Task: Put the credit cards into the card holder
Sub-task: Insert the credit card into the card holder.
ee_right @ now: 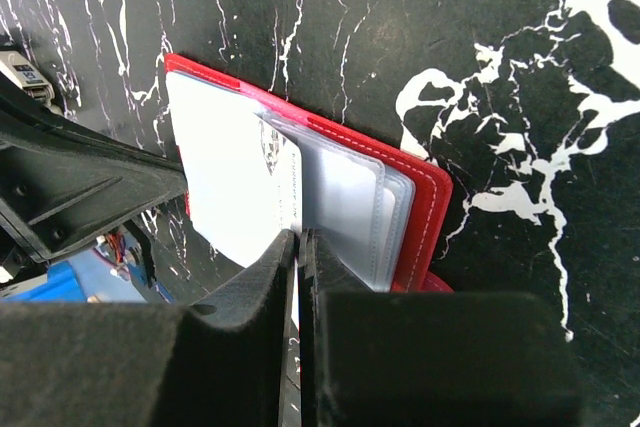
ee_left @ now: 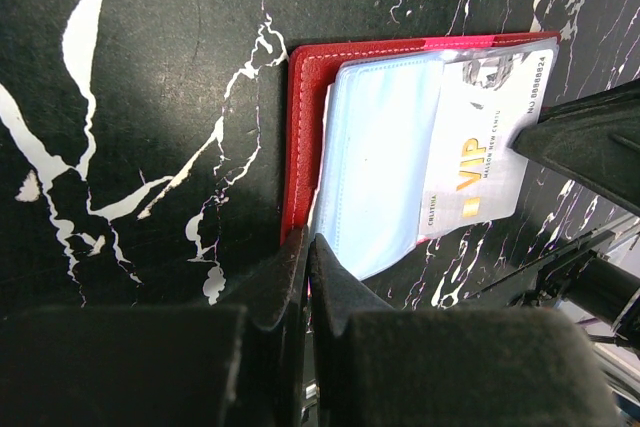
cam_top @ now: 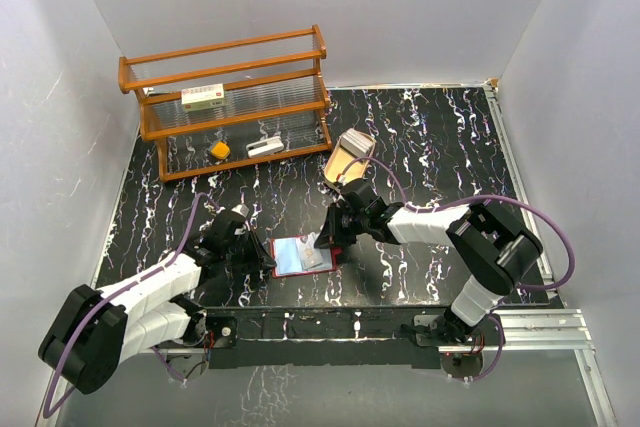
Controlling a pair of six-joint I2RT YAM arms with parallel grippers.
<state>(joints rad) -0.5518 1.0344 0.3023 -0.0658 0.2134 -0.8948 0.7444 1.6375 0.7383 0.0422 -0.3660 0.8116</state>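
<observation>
The dark-red card holder (cam_top: 287,257) lies open near the table's front edge, with its pale bluish pockets facing up (ee_left: 380,157). One whitish credit card (ee_left: 482,137) with gold VIP lettering sits partly inside a clear pocket. My right gripper (ee_right: 300,239) is shut on that card's (ee_right: 225,167) right edge, over the holder's right pocket. My left gripper (ee_left: 307,245) is shut, its tips meeting at the holder's opposite edge, where the red cover (ee_left: 305,107) meets the pockets. I cannot tell whether a leaf is pinched there. In the top view the left gripper (cam_top: 266,259) and right gripper (cam_top: 330,242) are both at the holder.
A wooden rack (cam_top: 230,97) stands at the back left, holding a white red-labelled box (cam_top: 203,97), a yellow item (cam_top: 219,151) and a small white item (cam_top: 265,148). A tan oval tray (cam_top: 348,157) sits behind the right arm. White walls enclose the black marbled table.
</observation>
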